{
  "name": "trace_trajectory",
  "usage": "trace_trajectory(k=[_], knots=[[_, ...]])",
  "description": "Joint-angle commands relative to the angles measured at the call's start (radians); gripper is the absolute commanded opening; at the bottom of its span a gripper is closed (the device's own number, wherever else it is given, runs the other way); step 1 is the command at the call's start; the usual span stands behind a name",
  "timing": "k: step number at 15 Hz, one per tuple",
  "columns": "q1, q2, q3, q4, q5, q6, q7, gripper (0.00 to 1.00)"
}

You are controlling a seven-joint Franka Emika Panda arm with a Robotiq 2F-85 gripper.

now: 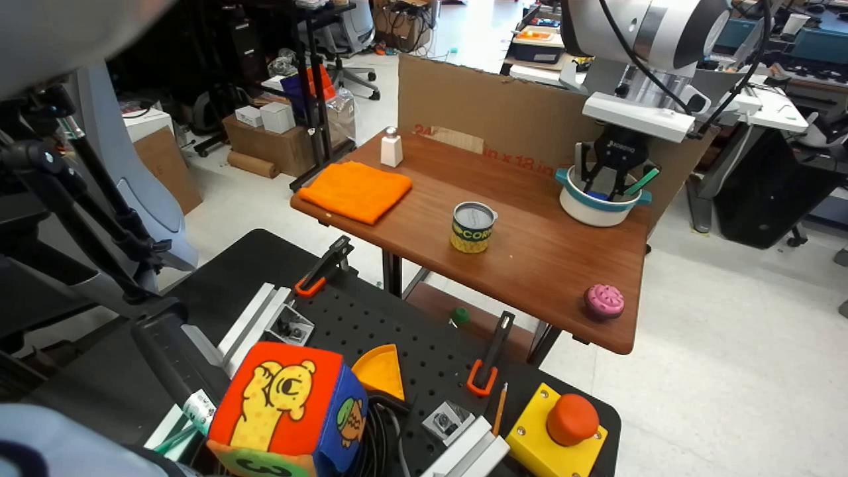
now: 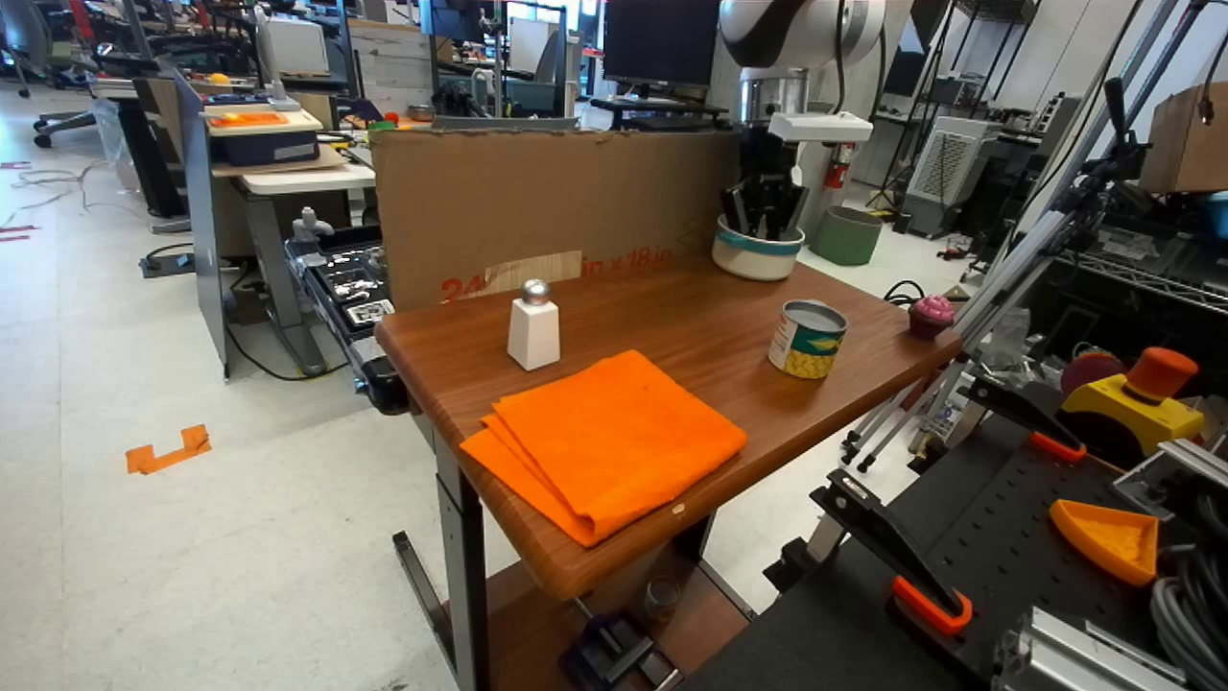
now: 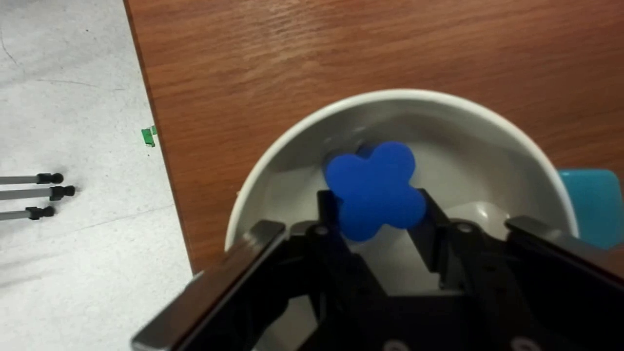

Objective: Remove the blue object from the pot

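Note:
The blue object (image 3: 375, 192), a solid clover-shaped piece, is between my two fingertips in the wrist view, touching both. A bit of blue object (image 1: 598, 195) shows inside the pot (image 1: 593, 213) in an exterior view. The pot is whitish with a teal rim and teal handles. It stands at the table's far corner; its wall (image 2: 753, 261) and its pale rim (image 3: 414, 96) show in the other pictures. My gripper (image 1: 604, 185) points down into the pot, its fingers closed on the blue object. In an exterior view the pot's wall hides the fingertips (image 2: 764, 230) and the blue object.
A cardboard panel (image 1: 490, 109) stands behind the table (image 1: 530, 278). On the table are a corn tin (image 1: 472, 228), a pink-topped cupcake (image 1: 604, 301), an orange cloth (image 1: 358, 191) and a white shaker (image 1: 391, 148). A green strip (image 1: 642, 181) shows beside the gripper.

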Motion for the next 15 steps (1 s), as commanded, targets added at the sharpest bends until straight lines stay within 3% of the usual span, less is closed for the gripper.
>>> trace_trajectory(k=[1,5,9,15], knots=[[0.009,-0.032,0.007,-0.009,-0.023,-0.019,0.006,0.15],[0.036,-0.155,-0.001,-0.130,-0.013,0.027,-0.015,0.15],[0.069,-0.324,-0.008,-0.313,-0.082,0.109,0.009,0.15],[0.079,-0.489,0.043,-0.523,-0.046,0.078,-0.004,0.15]])
